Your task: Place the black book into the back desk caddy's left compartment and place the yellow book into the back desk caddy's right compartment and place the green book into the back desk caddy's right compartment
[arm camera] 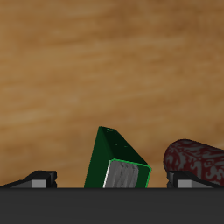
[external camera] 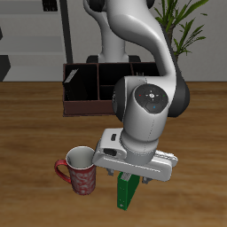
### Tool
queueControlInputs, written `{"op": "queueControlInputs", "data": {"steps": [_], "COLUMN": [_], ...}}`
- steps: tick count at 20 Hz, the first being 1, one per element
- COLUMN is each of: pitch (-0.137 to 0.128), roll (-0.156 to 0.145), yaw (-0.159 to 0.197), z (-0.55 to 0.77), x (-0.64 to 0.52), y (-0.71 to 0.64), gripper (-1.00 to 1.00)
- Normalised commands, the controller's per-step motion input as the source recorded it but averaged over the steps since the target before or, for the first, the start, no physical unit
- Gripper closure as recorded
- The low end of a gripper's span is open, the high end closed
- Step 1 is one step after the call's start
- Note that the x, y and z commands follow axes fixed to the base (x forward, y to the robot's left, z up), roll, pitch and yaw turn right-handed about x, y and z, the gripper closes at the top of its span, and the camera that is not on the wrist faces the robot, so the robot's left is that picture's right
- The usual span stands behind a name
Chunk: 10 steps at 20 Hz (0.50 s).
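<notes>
The green book (external camera: 128, 191) stands on end on the wooden table near its front edge, slightly tilted. In the wrist view its grey page edge and green cover (arm camera: 118, 166) sit between my two fingers. My gripper (external camera: 129, 180) is directly above the book's upper end, and it shows in the wrist view too (arm camera: 114, 181). The fingers (arm camera: 39, 180) stand wide apart on either side of the book and do not touch it. A dark desk caddy (external camera: 89, 89) stands at the table's back, partly hidden by my arm. The black book is in the caddy's left compartment, and the yellow book is out of view.
A red patterned mug (external camera: 80, 168) stands close beside the green book, near the front edge; it also shows in the wrist view (arm camera: 197, 157). A potted plant (external camera: 186, 22) and shelves stand behind the table.
</notes>
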Motion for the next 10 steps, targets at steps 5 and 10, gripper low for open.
{"op": "queueControlInputs", "data": {"steps": [5, 10], "pitch": [0.035, 0.011], "roll": [-0.027, -0.006], "yaw": [-0.037, 0.011], "z": [-0.2, 0.0], "x": [0.0, -0.06], "y": [-0.14, 0.02], "gripper": [1.0, 1.0]}}
